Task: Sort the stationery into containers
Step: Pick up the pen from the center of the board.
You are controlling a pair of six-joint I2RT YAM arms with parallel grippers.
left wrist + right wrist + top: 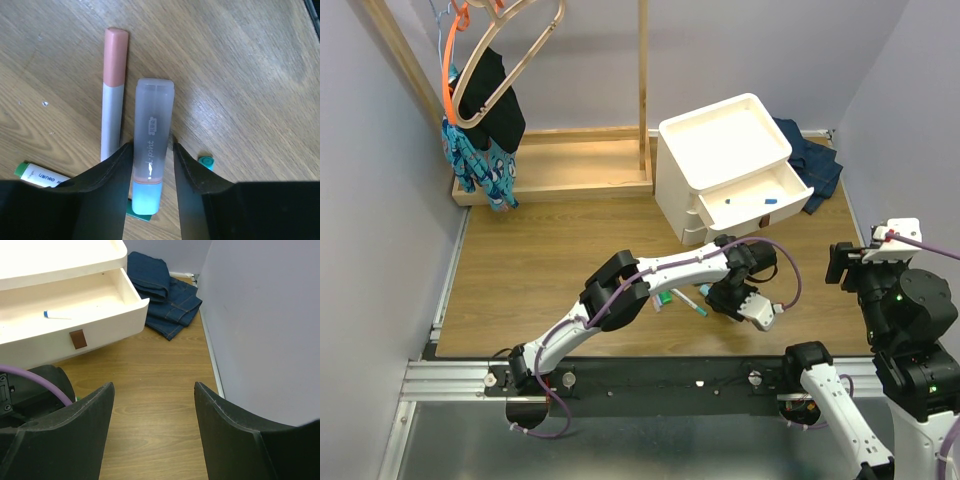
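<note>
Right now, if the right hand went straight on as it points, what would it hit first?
Likely bare table, in the gap between open drawer and folded jeans; depth is unclear.

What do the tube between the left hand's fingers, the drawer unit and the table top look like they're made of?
The tube looks plastic: frosted, see-through cap, pale blue end. The drawer unit seems moulded white plastic: smooth, faintly glossy, rounded corners. The table top shows wood grain with a satin sheen; solid wood or laminate, I cannot tell.
</note>
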